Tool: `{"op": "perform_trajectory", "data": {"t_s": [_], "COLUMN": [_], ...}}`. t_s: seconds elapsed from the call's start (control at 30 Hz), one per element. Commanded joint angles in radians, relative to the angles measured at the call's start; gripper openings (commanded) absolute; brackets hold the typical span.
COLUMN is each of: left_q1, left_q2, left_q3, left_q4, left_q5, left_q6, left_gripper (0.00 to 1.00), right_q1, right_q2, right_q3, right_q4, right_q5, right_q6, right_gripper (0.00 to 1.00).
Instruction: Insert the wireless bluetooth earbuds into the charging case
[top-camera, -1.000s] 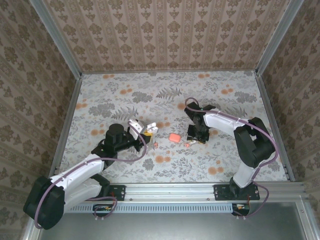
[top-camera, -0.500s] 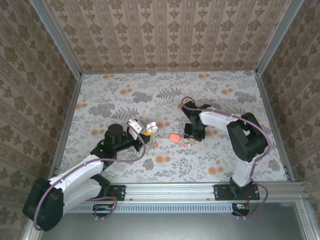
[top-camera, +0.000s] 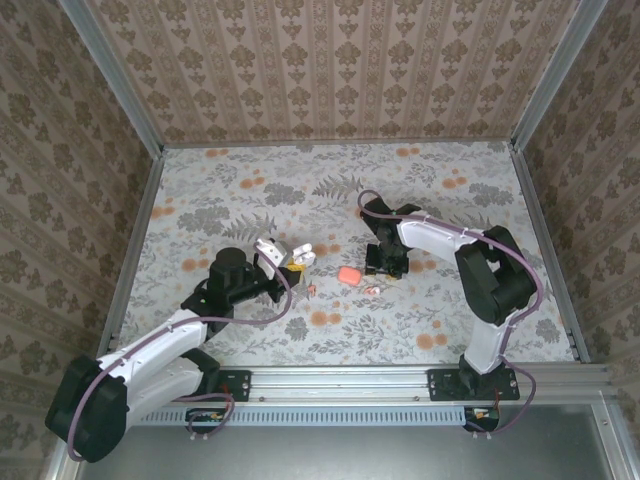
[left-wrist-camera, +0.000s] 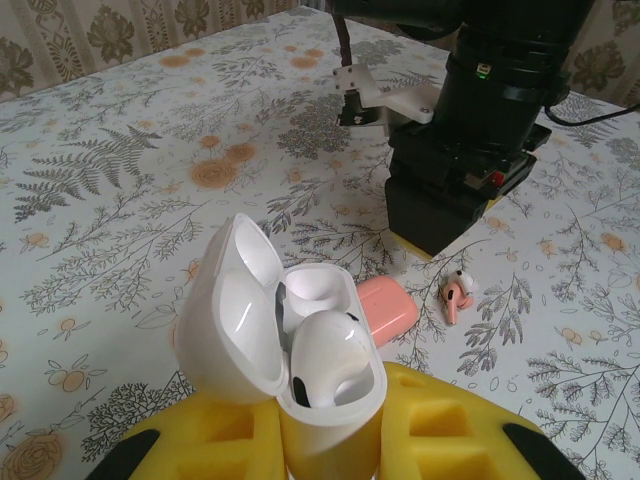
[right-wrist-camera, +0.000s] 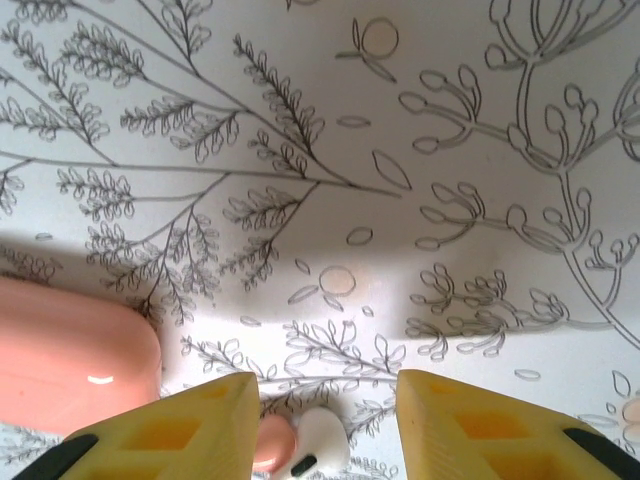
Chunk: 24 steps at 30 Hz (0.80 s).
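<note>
The left jaws are clenched on the open white case (left-wrist-camera: 235, 320), held up left of centre with one white bud (left-wrist-camera: 330, 350) already seated in it. The right jaws stand parted and empty, low over the worktop (top-camera: 450, 320), straddling a pink-and-white earbud (right-wrist-camera: 305, 452) that lies just right of the shut pink case (right-wrist-camera: 70, 350). For a good grasp, I judge: centre the earbud between the jaws, sink until the tips almost touch the worktop, close gently across its body, and keep the tip nearest the pink case from nudging it.
</note>
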Motion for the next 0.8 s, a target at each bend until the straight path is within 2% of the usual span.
{"op": "perform_trajectory", "data": {"t_s": [0.0,0.47,0.77], "left_q1": [-0.003,-0.002,-0.003], "left_q2": [0.001,-0.009,0.000], "left_q3": [0.035,0.036,0.039], "left_q4": [-0.005,-0.010,-0.007], "left_q5": [0.001,0.005,0.011], "left_q6": [0.016,0.014,0.012], "left_gripper": [0.06,0.07,0.07], "right_q1": [0.017,0.029,0.031], "right_q2": [-0.036,0.012,-0.043], "right_q3": [-0.018,-0.057,-0.082], "right_q4": [-0.071,-0.051,-0.107], "right_q5": [-0.009,-0.030,0.017], "right_q6": [0.003,0.008,0.015], "right_gripper": [0.42,0.40,0.35]}}
